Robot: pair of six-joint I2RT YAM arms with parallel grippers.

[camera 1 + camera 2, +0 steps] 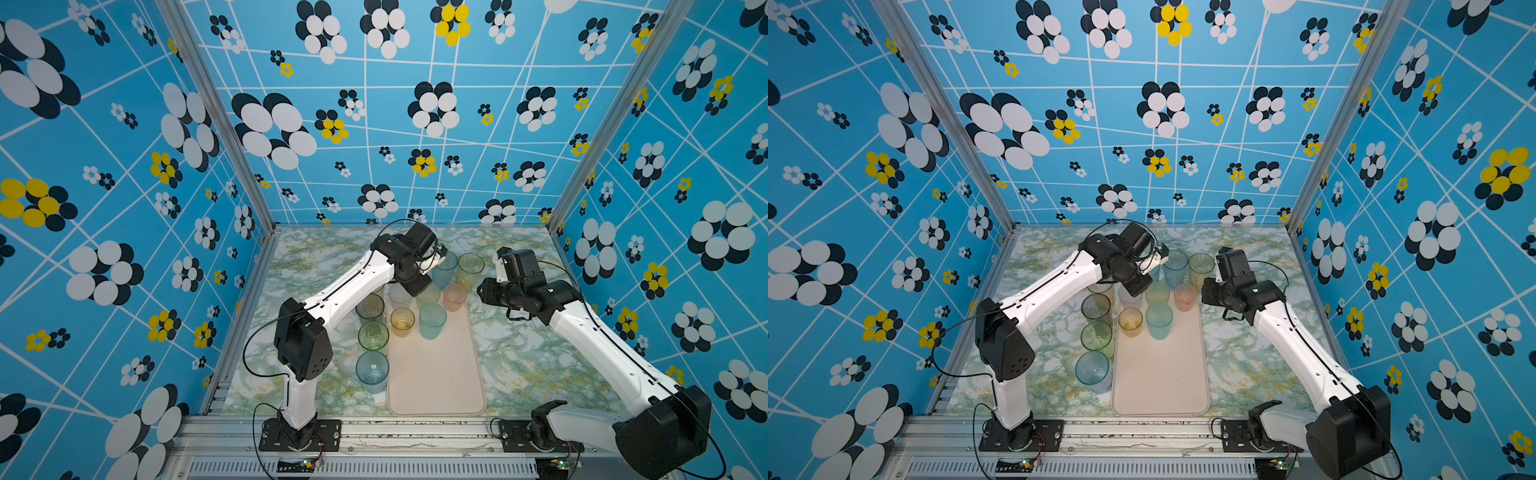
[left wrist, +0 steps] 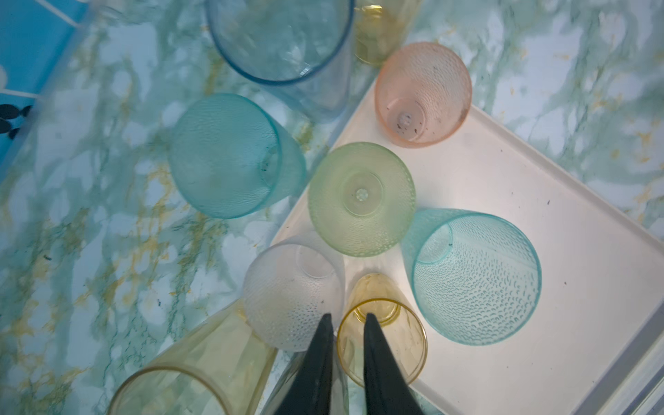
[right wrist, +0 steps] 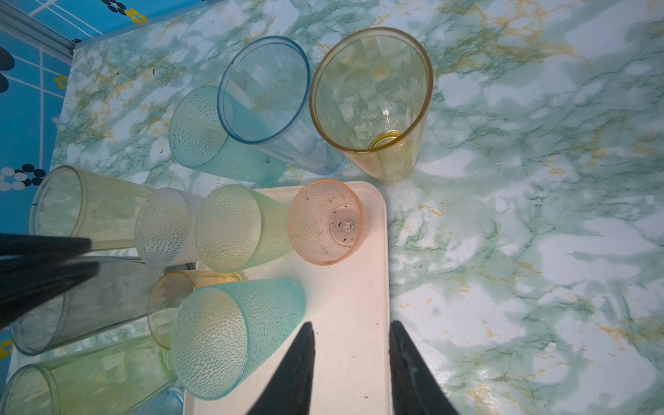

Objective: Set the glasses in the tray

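Observation:
The cream tray (image 1: 436, 374) lies mid-table. At its far end stand a whitish glass (image 2: 291, 294), a short amber glass (image 2: 381, 341), a frosted green glass (image 2: 361, 197), a teal glass (image 2: 474, 280) and a pink glass (image 2: 422, 93). On the table to its left stand pale yellow (image 2: 179, 377), smoky grey (image 1: 370, 307), clear green (image 1: 373, 336) and blue (image 1: 372, 370) glasses. Behind it are tall teal (image 2: 230, 154), blue (image 1: 444, 266) and amber (image 1: 469, 268) ones. My left gripper (image 2: 347, 316) hovers among the whitish, amber and grey glasses, jaws narrowly apart, holding nothing. My right gripper (image 3: 352, 323) is open and empty over the tray's right rim.
Blue flowered walls (image 1: 124, 249) with metal corner posts (image 1: 266, 232) close in the marbled table (image 1: 540, 365) on three sides. An aluminium rail (image 1: 415, 432) with both arm bases runs along the front. The left arm's elbow (image 1: 301, 340) stands close beside the left column of glasses.

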